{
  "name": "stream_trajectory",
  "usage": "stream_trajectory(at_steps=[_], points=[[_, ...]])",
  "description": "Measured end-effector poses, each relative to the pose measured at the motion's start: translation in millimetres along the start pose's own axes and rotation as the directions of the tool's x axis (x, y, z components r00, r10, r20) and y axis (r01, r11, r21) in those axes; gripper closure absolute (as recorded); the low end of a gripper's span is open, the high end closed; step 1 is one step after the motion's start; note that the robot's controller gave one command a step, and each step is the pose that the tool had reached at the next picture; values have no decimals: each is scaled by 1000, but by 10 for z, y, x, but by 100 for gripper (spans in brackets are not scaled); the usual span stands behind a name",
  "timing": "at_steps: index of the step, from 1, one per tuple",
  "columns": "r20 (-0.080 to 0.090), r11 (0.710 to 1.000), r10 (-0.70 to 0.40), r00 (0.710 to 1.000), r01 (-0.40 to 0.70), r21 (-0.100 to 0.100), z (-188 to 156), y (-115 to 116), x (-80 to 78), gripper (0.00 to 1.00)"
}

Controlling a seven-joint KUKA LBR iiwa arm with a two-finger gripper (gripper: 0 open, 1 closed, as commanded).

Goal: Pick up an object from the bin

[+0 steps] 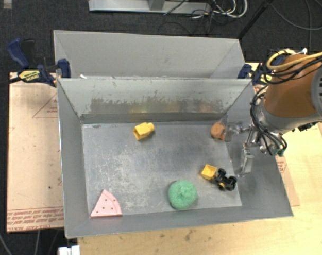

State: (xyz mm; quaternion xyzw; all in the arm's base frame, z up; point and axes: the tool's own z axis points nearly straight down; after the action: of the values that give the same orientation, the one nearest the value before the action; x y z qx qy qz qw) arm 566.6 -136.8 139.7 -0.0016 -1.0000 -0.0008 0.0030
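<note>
Gripper (245,163): low beside the bin's right wall (256,166); opening cannot be told; nothing seen held.
Near: yellow-and-black toy (218,176), just left, apart.
Step, as judged: centre over the toy, clear of the wall, before closing.
By the far finger: brown lump. Farther left: green ball (182,194).

Dark carpet floor (23,15) with loose cables (228,4) beside a pale wooden tabletop (304,232).
</note>
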Motion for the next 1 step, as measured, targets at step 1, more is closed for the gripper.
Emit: stream_trajectory(at_steps=[1], points=[[7, 1000, -2, 1000, 2, 1, -48, 5, -15, 0]])
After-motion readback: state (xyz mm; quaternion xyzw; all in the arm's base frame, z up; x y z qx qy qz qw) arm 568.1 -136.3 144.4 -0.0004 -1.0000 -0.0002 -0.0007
